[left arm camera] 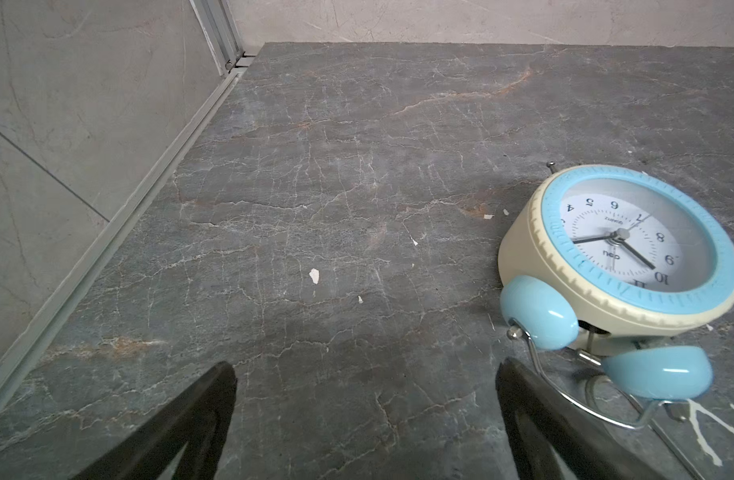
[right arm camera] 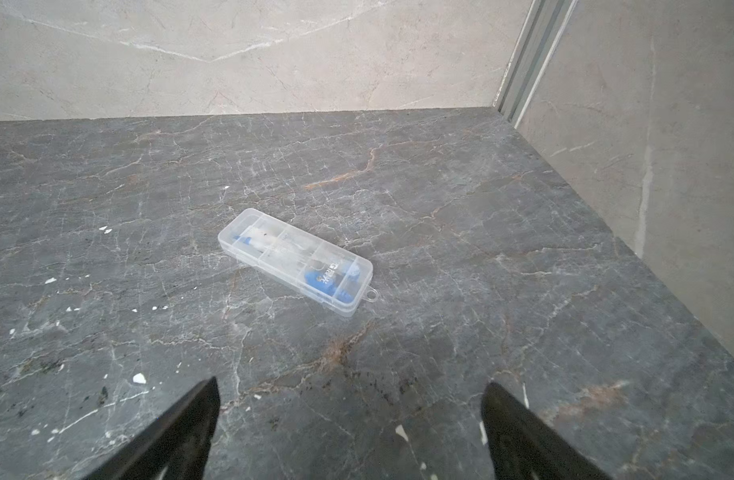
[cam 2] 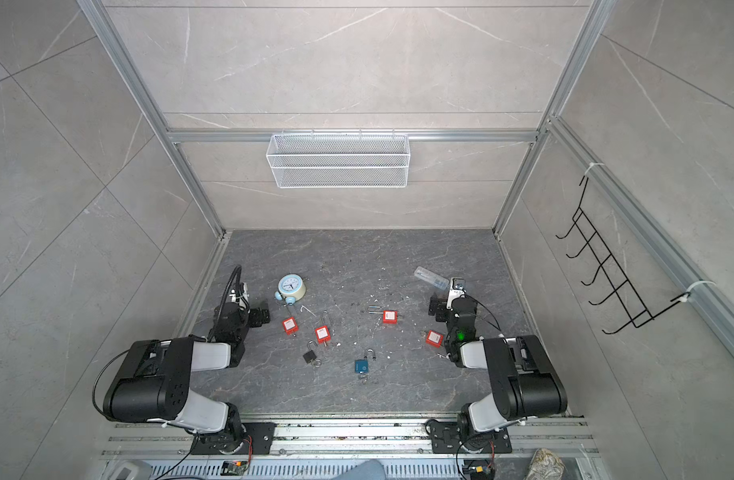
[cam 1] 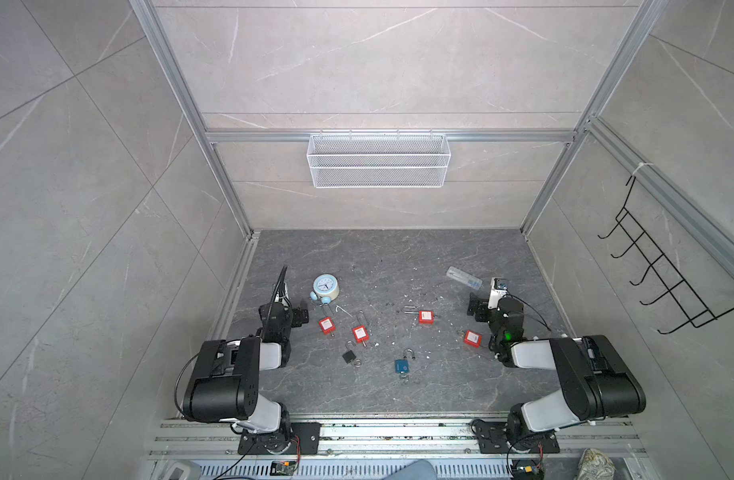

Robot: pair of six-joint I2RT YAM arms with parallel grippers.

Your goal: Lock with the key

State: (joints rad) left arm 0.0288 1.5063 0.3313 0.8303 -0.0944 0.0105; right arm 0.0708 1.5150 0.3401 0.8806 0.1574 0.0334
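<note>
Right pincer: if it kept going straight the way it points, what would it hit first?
Probably the clear plastic case lying on the table ahead of the open right pincer. Height is hard to judge; passing over it, the pincer would reach the back wall.

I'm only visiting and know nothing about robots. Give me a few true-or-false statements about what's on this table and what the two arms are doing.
1. Four red padlocks lie on the table. True.
2. The left tool grips the alarm clock. False: its jaws stand open and empty, and the alarm clock lies beside it.
3. The wire basket on the back wall holds a padlock. False: nothing shows in it.
4. A clear plastic case lies ahead of the open right tool. True.
5. One blue padlock and one black padlock are also on the table. True.
</note>
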